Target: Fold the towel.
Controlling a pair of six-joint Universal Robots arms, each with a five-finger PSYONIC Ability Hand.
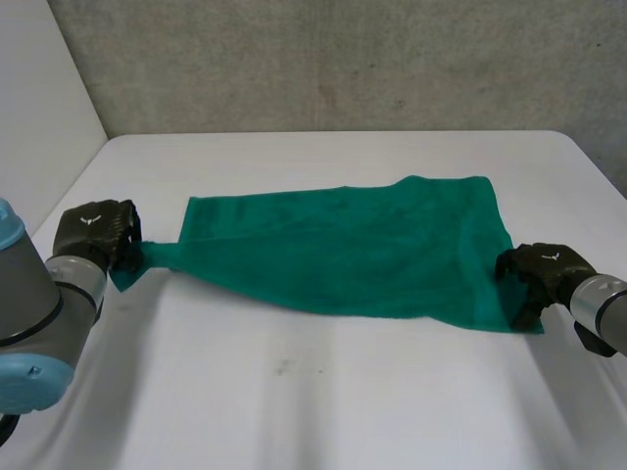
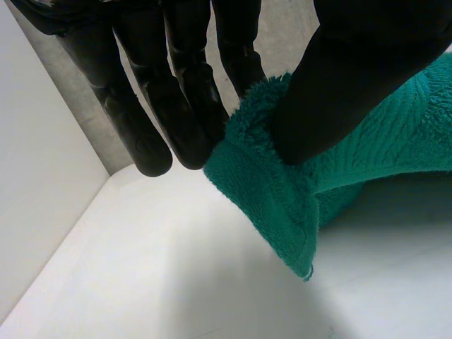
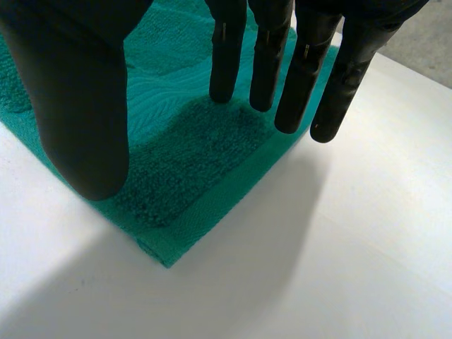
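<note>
Green towel [image 1: 353, 250] lies spread across the middle of the white surface [image 1: 323, 392]. Near the surface's left edge, the left hand [image 1: 93, 235] pinches the towel's left corner. Its wrist view adds detail that the head view hides: thumb [image 2: 339, 92] pressing the pile against the fingers [image 2: 183, 106], corner raised. At the towel's near right corner, the right hand [image 1: 544, 269] has straight fingers, apart from the thumb, gripping nothing.

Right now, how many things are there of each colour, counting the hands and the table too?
Green: 1, the towel.
Black: 2, the left hand and the right hand.
White: 1, the table.
Total: 4.
</note>
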